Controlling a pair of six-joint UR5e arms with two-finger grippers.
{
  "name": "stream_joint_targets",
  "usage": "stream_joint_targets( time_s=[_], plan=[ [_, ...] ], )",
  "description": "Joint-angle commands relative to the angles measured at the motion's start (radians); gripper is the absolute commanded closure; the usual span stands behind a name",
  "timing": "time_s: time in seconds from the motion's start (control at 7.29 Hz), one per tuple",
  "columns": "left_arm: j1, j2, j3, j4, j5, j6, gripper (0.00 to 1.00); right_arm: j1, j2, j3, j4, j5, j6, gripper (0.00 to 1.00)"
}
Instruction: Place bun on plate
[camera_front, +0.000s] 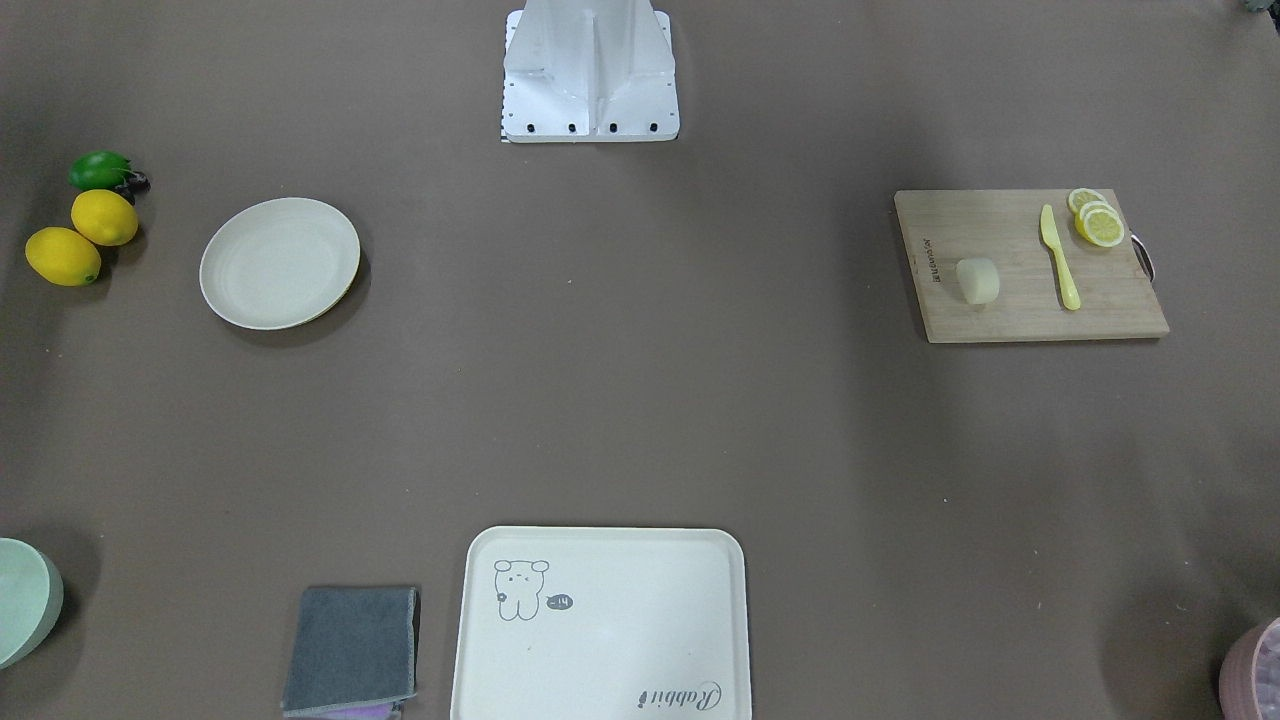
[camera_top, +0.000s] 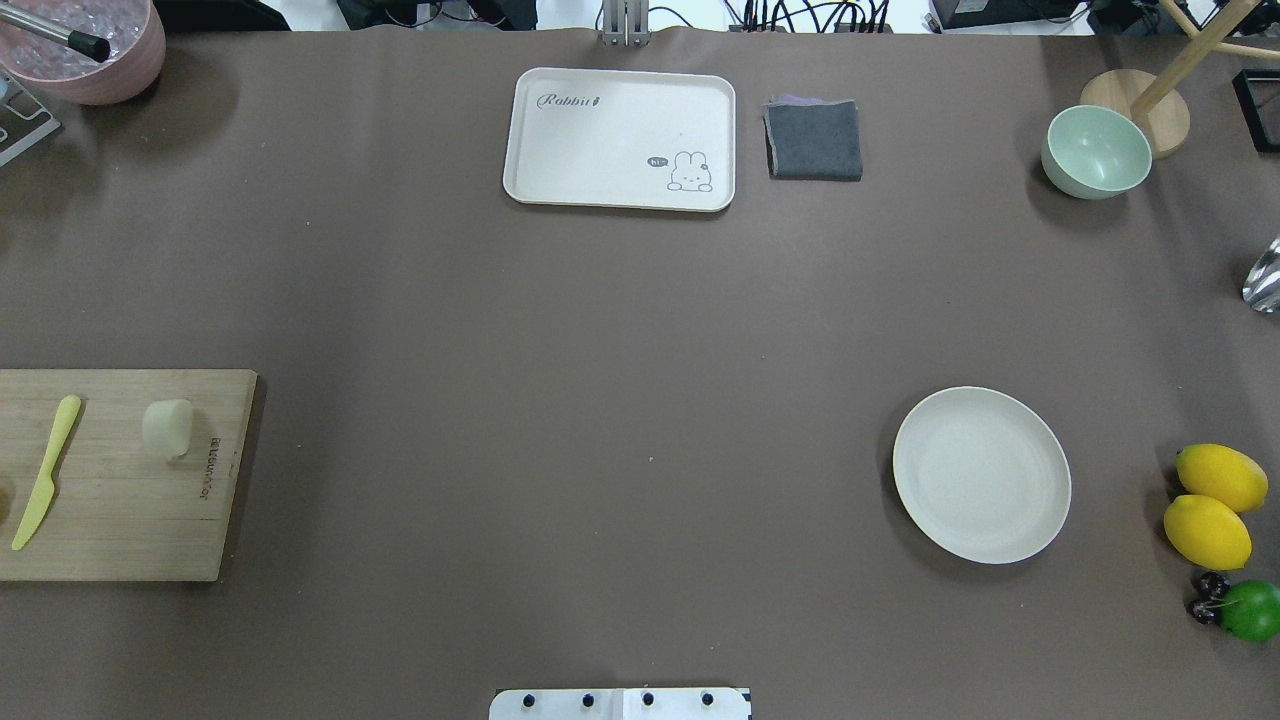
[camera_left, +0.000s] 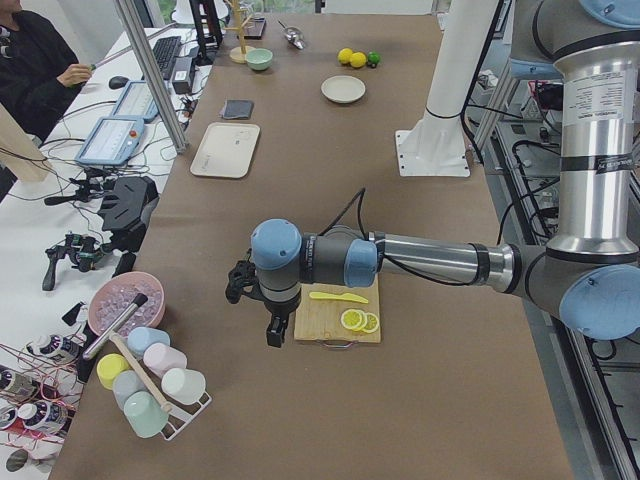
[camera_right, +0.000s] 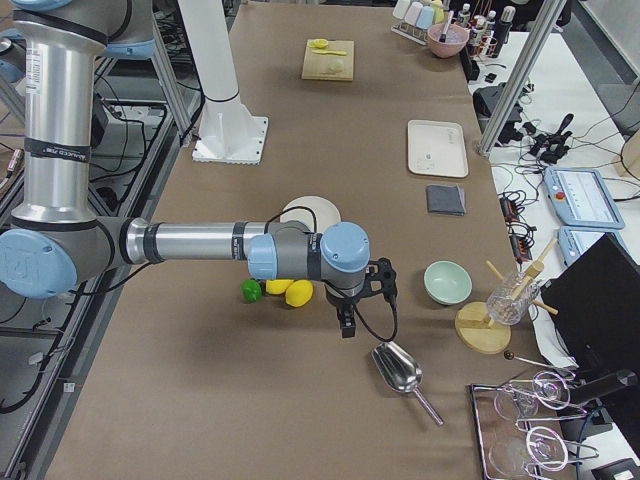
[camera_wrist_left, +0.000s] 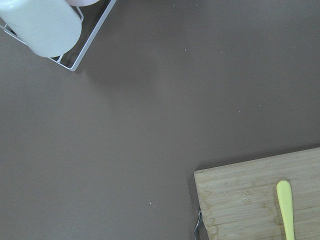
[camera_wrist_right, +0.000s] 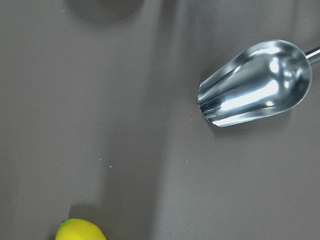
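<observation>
The left pincer (camera_left: 273, 325) hangs just off the cutting board (camera_top: 130, 520) at its outer end; wide or narrow, I cannot tell. The bun (camera_top: 167, 428) lies on the board's inner part, inward from that pincer. Its long axis seemingly points toward the plate (camera_top: 981, 474), well apart on the table (camera_top: 600, 400). The right pincer (camera_right: 345, 322), equally unreadable, hangs beyond the plate, so the left one is nearer.

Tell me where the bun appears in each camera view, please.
Front-facing: right side, bun on the cutting board.
Overhead: left edge, on the board.
Exterior left: hidden behind the left arm.
Exterior right: far top, faint, on the board.
Left wrist: absent.
Right wrist: absent.
Shared landmark: the board with the yellow knife.
</observation>
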Motion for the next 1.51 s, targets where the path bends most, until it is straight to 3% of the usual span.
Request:
stream_joint_targets(
  time_s=[0.0,0.27,0.55,0.69,0.96,1.37],
  plan=[
    [0.002,0.026,-0.026,-0.033,-0.002,-0.017,0.02,-0.051,-0.003,0.004,0.004,0.068,0.058,0.00],
    [0.002,0.026,-0.026,-0.034,-0.082,-0.136,0.02,-0.188,-0.003,0.018,0.113,0.062,0.265,0.00],
    [0.018,0.055,-0.015,-0.144,-0.080,-0.158,0.02,-0.389,-0.001,0.016,0.340,-0.020,0.635,0.02],
    [0.025,0.073,-0.013,-0.189,-0.078,-0.157,0.02,-0.466,-0.003,0.014,0.451,-0.051,0.771,0.08],
    [0.045,0.075,0.008,-0.215,-0.077,-0.175,0.02,-0.575,-0.006,0.014,0.554,-0.055,0.826,0.26],
    [0.046,0.074,0.017,-0.215,-0.077,-0.178,0.02,-0.709,-0.003,0.011,0.585,-0.143,0.858,0.27]
  ],
)
